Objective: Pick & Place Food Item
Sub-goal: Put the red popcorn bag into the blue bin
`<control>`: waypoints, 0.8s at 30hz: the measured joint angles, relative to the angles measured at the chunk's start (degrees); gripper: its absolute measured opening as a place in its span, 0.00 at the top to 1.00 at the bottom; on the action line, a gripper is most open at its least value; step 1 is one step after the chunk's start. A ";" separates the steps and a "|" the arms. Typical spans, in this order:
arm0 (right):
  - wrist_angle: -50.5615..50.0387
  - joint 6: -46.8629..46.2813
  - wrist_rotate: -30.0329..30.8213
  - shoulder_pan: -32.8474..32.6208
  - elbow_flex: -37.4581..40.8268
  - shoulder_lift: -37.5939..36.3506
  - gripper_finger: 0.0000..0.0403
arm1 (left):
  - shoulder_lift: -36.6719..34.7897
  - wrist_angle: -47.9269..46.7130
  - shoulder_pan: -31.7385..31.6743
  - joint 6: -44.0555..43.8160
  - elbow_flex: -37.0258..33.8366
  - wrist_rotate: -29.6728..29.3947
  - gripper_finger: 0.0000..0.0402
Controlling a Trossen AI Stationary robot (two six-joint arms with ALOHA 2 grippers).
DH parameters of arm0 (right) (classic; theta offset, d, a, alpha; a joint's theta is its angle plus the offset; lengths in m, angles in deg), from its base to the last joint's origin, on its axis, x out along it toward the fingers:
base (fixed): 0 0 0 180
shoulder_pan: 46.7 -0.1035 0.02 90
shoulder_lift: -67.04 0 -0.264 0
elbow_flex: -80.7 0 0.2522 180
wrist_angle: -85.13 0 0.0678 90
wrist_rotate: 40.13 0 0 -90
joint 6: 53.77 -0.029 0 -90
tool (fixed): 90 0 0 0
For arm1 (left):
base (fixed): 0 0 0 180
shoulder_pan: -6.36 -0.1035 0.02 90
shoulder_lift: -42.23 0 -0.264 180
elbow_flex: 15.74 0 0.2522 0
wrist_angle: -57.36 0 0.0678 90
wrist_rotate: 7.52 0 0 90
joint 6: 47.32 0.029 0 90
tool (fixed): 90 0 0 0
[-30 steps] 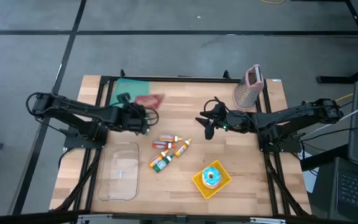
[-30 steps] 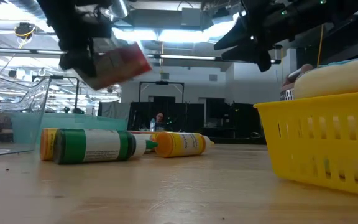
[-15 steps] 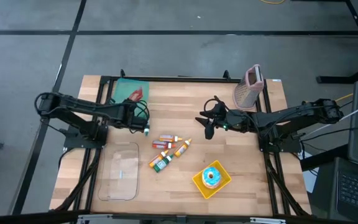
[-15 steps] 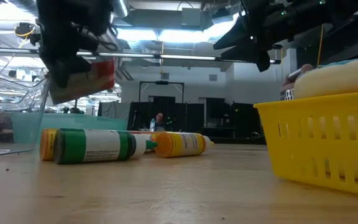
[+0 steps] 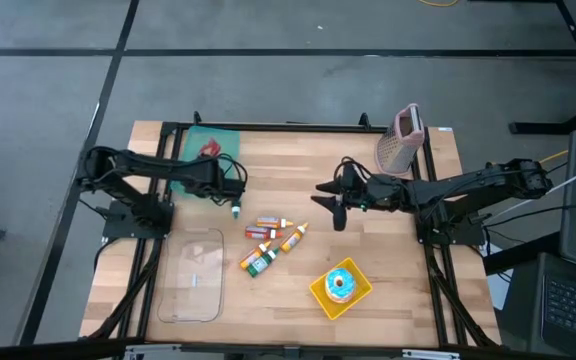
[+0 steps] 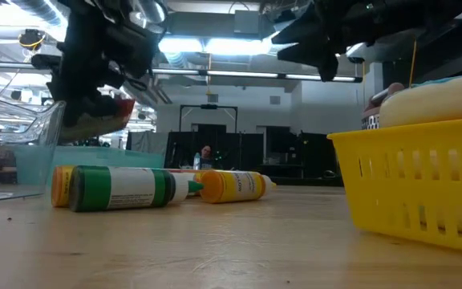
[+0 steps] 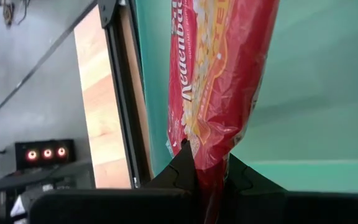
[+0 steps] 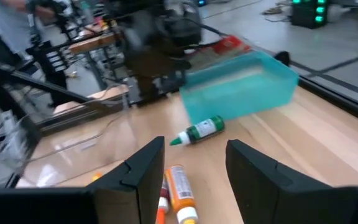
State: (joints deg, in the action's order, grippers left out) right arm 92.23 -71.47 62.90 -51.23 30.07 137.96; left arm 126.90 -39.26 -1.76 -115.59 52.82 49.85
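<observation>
Where it hangs over the teal bin (image 5: 193,140): red snack bag (image 7: 219,81), pinched in left pincer (image 7: 207,171).

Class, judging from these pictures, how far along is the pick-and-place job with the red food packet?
Done: the left pincer is shut on the red food packet and has it lifted. In hand: the packet hangs over the teal bin. Left: releasing it into the bin. The right pincer waits open above the table's middle.
</observation>
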 joint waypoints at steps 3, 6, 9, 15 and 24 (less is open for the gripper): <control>-0.01 1.48 -2.66 0.00 -0.98 0.00 0.58 | 1.52 1.83 -2.26 0.70 0.00 0.18 0.97; -0.25 2.59 -5.80 0.00 -1.59 0.00 0.58 | 3.22 4.12 -4.73 1.97 0.00 0.32 0.97; -0.35 3.20 -8.31 0.00 -1.69 0.00 0.58 | 4.89 5.12 -7.09 3.78 0.00 0.42 0.96; -2.24 3.46 -11.12 0.00 -1.69 0.00 0.58 | 6.24 4.88 -10.58 5.11 0.00 0.66 0.96; -5.59 4.05 -11.14 0.00 -1.71 0.00 0.58 | 6.24 5.21 -12.16 5.43 0.00 0.27 0.84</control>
State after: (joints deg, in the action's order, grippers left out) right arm 86.63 -67.42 51.76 -51.23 28.35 137.96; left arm 133.15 -34.06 -13.92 -110.15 52.82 50.12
